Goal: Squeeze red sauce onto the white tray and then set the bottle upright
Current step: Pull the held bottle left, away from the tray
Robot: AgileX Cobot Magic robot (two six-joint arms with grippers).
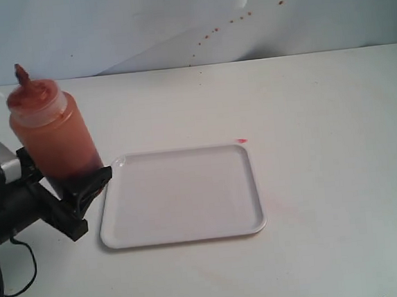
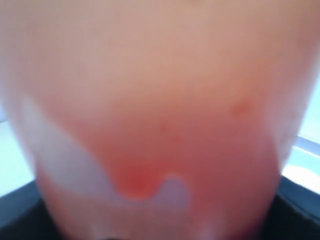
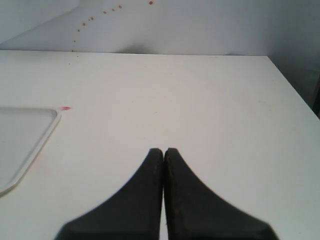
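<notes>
The left gripper holds the squeeze bottle low, left of the white tray, so tipping could spill red sauce on the table. The right gripper is pinched closed.

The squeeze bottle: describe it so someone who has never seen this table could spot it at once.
On the white table, find the flat white tray near the middle; just off its left end the black left gripper clamps something tall. That is the squeeze bottle: a translucent orange-red cylinder with a pointed red nozzle, the only tall, coloured thing there.
</notes>
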